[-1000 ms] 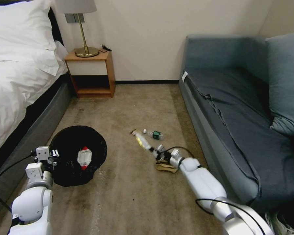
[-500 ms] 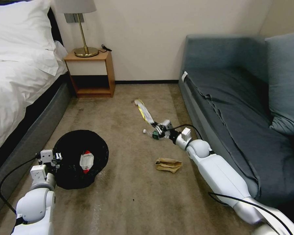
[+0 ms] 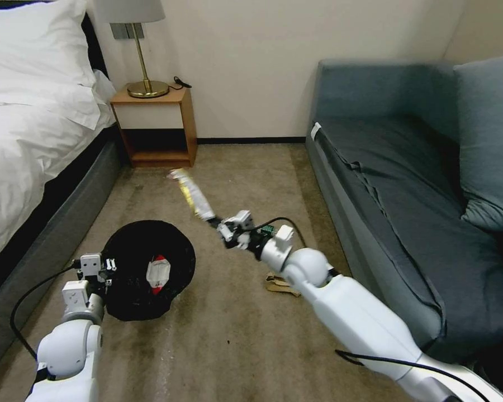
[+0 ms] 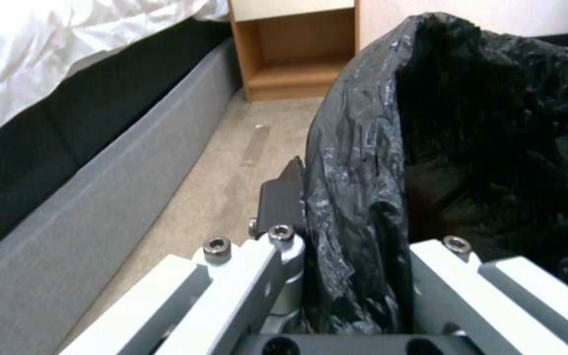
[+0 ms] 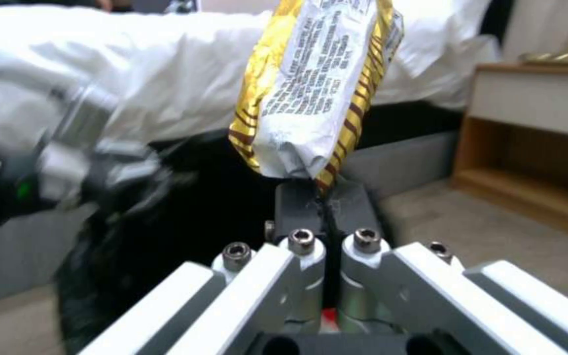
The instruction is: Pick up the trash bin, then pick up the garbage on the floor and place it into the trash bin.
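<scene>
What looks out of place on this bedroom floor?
Litter: a crumpled paper bag lies on the carpet beside the sofa. The right claw holds a gold wrapper aloft; the left claw grips the trash bin.

Beige carpet (image 3: 235, 335) covering floor; white-sheeted bed (image 3: 28, 128) sitting left, wooden nightstand (image 3: 156, 125) w/ brass lamp (image 3: 142, 50) standing by cream wall (image 3: 262, 56), blue-grey sofa (image 3: 419, 184) sitting right.

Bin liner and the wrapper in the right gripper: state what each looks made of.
Bin liner: thin black plastic film, glossy; it crinkles and glints where it drapes over the rim, pinched by the left gripper.
Wrapper: likely metallised foil-plastic laminate; shiny gold with brown stripes, a white printed panel, creased, clamped in the right gripper.
</scene>
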Robot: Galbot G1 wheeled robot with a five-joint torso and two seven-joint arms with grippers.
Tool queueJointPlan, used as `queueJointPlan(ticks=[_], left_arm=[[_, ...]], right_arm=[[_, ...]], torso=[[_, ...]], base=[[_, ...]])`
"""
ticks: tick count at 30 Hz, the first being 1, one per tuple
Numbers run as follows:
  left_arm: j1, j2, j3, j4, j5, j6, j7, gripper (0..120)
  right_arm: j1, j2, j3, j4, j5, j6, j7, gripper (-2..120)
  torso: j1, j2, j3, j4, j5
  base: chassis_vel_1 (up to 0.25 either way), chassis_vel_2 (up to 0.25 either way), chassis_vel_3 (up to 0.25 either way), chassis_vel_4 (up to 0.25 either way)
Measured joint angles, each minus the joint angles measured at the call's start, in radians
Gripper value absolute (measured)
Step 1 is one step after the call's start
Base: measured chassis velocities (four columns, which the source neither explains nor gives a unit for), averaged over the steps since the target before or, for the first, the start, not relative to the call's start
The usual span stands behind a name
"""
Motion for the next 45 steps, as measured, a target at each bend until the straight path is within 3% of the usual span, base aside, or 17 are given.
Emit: queueJointPlan(ticks=[9, 19, 35, 45], left_arm=[[0.001, -0.021, 0.008, 0.007, 0.016, -0.013, -0.001, 5], [-0.004, -0.032, 0.011, 0.030, 0.018, -0.027, 0.005, 5], [-0.004, 0.014, -0.016, 0.047, -0.032, -0.031, 0.016, 5], [-0.006, 0.030, -0.024, 0.061, -0.055, -0.036, 0.018, 5]], right_arm=[[-0.019, 0.112, -0.065, -0.132, -0.074, 0.051, 0.001, 0], [-0.035, 0.141, -0.116, -0.188, -0.124, 0.079, 0.052, 0], [-0.022, 0.183, -0.134, -0.256, -0.155, 0.080, 0.113, 60], [-0.025, 0.150, -0.132, -0.224, -0.148, 0.060, 0.139, 93]], torso=[[0.000, 0.000, 0.000, 0.0000, 0.0001], [0.000, 0.000, 0.000, 0.0000, 0.0001], [0.000, 0.000, 0.000, 0.0001, 0.0002], [0.000, 0.000, 0.000, 0.0000, 0.0002]], base=[[0.000, 0.000, 0.000, 0.000], [0.000, 0.000, 0.000, 0.000], [0.000, 0.000, 0.000, 0.000], [0.000, 0.000, 0.000, 0.000]])
